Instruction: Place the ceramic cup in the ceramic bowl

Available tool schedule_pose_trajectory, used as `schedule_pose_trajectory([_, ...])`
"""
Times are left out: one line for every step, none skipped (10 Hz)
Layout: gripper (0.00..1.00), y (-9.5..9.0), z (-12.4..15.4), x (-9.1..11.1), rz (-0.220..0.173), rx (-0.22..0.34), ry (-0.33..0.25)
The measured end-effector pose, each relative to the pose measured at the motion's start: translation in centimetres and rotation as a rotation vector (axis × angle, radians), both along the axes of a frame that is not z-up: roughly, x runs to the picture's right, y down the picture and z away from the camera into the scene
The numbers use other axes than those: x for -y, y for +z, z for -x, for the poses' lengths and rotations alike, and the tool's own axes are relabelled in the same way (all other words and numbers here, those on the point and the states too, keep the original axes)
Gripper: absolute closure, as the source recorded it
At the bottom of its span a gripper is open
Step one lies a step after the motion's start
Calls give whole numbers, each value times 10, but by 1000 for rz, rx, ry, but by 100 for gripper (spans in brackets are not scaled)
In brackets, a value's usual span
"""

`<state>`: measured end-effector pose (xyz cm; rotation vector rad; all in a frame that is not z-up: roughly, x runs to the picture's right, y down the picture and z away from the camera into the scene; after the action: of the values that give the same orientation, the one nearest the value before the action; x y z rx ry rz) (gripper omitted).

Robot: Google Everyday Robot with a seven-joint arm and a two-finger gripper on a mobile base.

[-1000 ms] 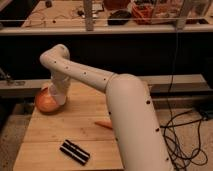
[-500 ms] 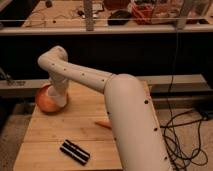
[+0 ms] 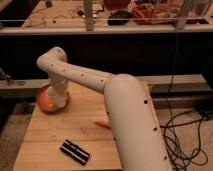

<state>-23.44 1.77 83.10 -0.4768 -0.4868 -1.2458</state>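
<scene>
The orange-terracotta ceramic bowl (image 3: 44,100) sits at the far left of the wooden table (image 3: 60,130). My white arm reaches from the lower right across the table and bends down over the bowl. My gripper (image 3: 58,101) is at the end of the arm, down over the bowl's right part. The ceramic cup does not show as a separate thing; the arm's end covers that spot.
A black ridged object (image 3: 74,151) lies near the table's front edge. A small orange item (image 3: 102,124) lies mid-table beside my arm. A dark shelf and rail run behind the table. Cables lie on the floor at right (image 3: 185,135).
The arm's end has shifted slightly to the left and lower over the bowl. The bowl has also shifted slightly to the right.
</scene>
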Motion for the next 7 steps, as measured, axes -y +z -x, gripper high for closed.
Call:
schedule_pose_trajectory([29, 0, 0, 0, -2, 0, -1])
schedule_pose_trajectory([28, -1, 0, 1, -3, -1, 0])
schedule_pose_trajectory([28, -1, 0, 2, -5, -2, 0])
schedule_pose_trajectory([28, -2, 0, 2, -7, -4, 0])
schedule_pose_trajectory([25, -2, 0, 2, -8, -6, 0])
schedule_pose_trajectory([21, -3, -1, 4, -11, -7, 1])
schedule_pose_trajectory([21, -3, -1, 4, -13, -9, 1])
